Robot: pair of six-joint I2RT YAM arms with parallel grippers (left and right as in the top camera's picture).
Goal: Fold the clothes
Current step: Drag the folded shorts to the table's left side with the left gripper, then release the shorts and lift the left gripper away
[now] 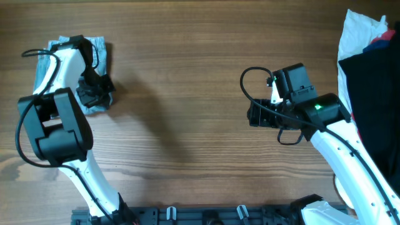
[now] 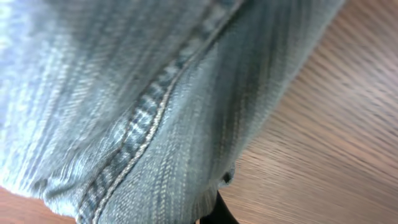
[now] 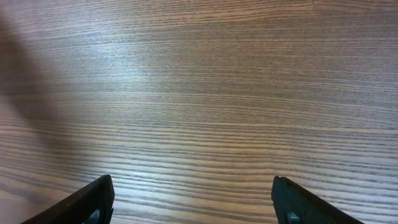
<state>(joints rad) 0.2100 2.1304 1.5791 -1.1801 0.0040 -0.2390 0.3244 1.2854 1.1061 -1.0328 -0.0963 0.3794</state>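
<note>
The clothes, light blue denim shorts (image 1: 100, 50), lie bunched into a small bundle at the far left of the wooden table. My left gripper (image 1: 94, 90) sits on the bundle's near right side, shut on the denim. In the left wrist view the shorts (image 2: 155, 112) fill about two thirds of the frame, with a stitched seam running diagonally. Only one dark finger (image 2: 219, 214) pokes out beneath the fabric. My right gripper (image 1: 253, 115) hovers over bare wood at centre right, far from the shorts. Its fingers (image 3: 93, 199) stand wide apart, open with nothing between them.
A pile of white (image 1: 359, 31), dark navy (image 1: 375, 94) and red (image 1: 387, 37) garments lies along the right edge, beside the right arm. The left arm's white links and black cable cross over the denim bundle. A black rail runs along the front edge (image 1: 206, 215).
</note>
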